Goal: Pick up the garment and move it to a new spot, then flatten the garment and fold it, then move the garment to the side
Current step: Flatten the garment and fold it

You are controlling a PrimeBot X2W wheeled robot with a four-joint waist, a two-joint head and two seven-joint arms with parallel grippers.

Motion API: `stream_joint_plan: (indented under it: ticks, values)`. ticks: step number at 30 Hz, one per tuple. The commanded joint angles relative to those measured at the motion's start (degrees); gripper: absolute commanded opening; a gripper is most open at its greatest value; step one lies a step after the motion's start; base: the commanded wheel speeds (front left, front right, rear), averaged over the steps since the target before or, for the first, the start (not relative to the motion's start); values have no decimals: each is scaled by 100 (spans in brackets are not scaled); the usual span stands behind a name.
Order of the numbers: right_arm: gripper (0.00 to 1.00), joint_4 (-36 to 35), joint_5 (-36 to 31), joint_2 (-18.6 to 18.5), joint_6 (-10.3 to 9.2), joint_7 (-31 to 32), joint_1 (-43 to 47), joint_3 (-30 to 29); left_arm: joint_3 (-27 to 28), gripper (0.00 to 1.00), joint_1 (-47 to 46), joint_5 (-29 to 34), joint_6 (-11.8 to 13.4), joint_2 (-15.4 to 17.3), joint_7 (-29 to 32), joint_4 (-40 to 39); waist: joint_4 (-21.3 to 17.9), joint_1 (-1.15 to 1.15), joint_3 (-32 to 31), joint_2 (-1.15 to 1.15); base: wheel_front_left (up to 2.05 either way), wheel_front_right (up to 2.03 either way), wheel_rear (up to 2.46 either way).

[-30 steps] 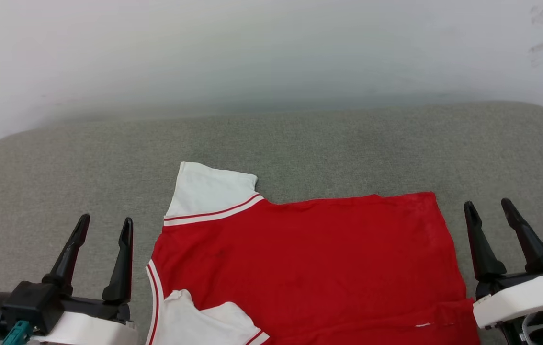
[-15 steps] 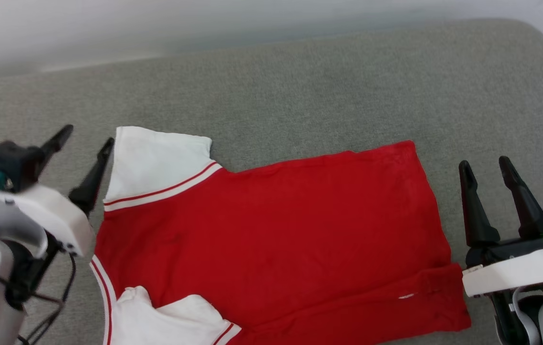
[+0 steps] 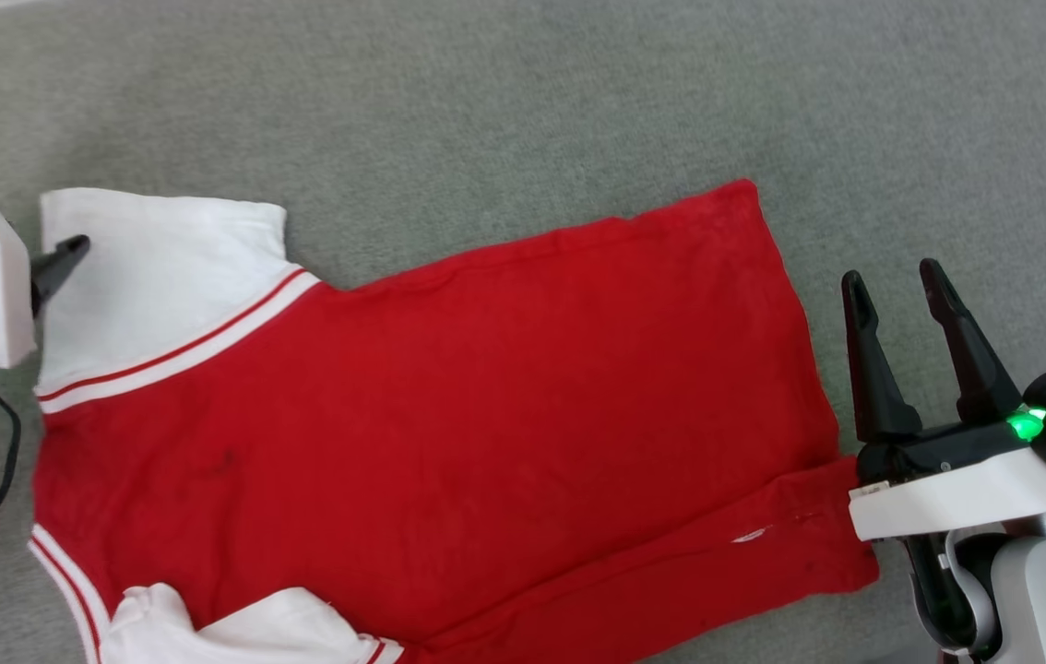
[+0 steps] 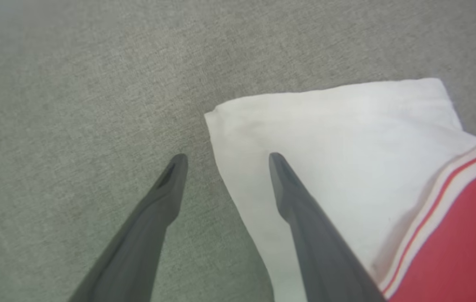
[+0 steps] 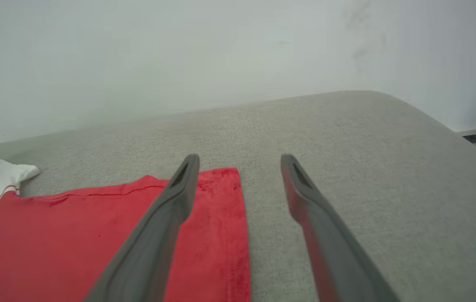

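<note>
The garment (image 3: 449, 406) is lying spread flat on the grey cushion (image 3: 523, 111), with one white sleeve (image 4: 338, 138) at its left end. The left gripper (image 4: 225, 161) is hovering with its jaws wide apart, straddling that sleeve's edge and gripping nothing. The right gripper (image 3: 894, 275) is sitting just beside the hem (image 3: 790, 304), fingers spread and empty.

The garment (image 3: 449, 397) lies spread on the cushion (image 3: 523, 92) before me. My left gripper (image 4: 227, 156) straddles the far sleeve (image 3: 154, 267) at its outer edge. My right gripper (image 3: 895, 272) stands just beside the hem (image 3: 800, 369), on the opposite side.
</note>
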Motion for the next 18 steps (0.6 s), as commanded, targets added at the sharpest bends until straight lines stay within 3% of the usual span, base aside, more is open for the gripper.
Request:
stream_joint_plan:
  ticks: [1,11,12,13,14,18]
  values:
    - [100,10,30,39,-2,-31,-106,11,-1,100,-189,-20,22,12,137,127,-126,-1,178,0,0,0,0]
    - [100,162,-90,122,-2,-146,-190,175,-303,100,-705,-74,11,-163,704,1043,-234,-1,443,0,0,0,0]
    - [100,169,-99,123,-2,-152,-190,175,-381,49,-670,-117,3,-181,808,1095,-233,-1,447,0,0,0,0]
    - [100,177,-106,126,-2,-159,-185,166,-451,20,-636,-154,-1,-198,894,1126,-225,-1,448,0,0,0,0]
    - [100,189,-120,125,-2,-159,-176,144,-503,0,-607,-196,-9,-217,933,1132,-212,-1,444,0,0,0,0]
    - [100,216,-171,89,-2,-95,-183,51,-600,0,-596,-277,-10,-286,672,1083,-116,-1,356,0,0,0,0]
